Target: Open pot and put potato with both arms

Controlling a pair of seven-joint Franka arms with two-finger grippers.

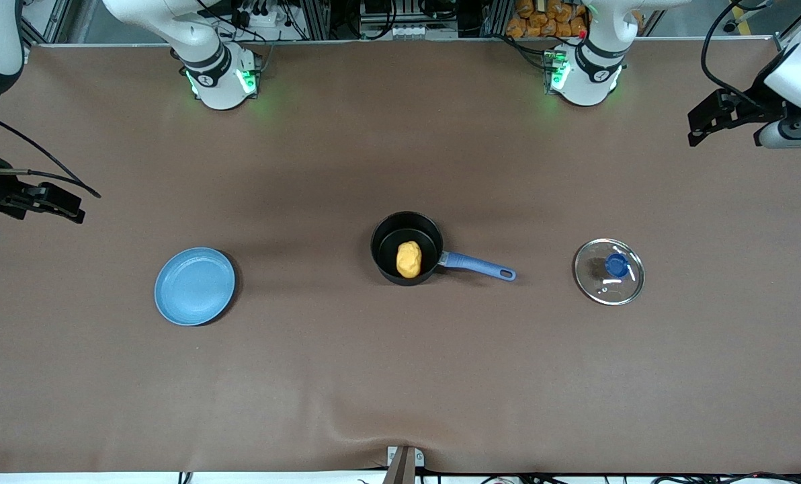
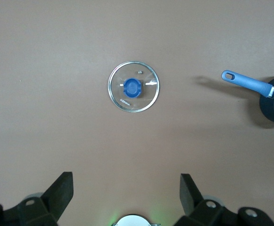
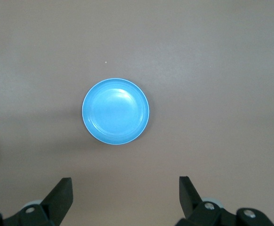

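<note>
The lumpy yellow-orange potato (image 1: 408, 259) lies inside the small black saucepan with a long blue handle (image 1: 406, 248) at mid-worktop, its glass lid with a blue knob (image 1: 609, 271) flat toward the left arm's end. A flat light-blue plate (image 1: 194, 286) sits toward the right arm's end. The left pincer (image 2: 126, 197) hangs high over the lid and the right pincer (image 3: 125, 197) high over the plate, both spread wide and empty.

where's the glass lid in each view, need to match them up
Front view: the glass lid lies flat on the table toward the left arm's end, beside the pot's blue handle.
Left wrist view: the lid sits near the picture's middle.
Right wrist view: not in it.
Shared landmark: the blue handle.
</note>
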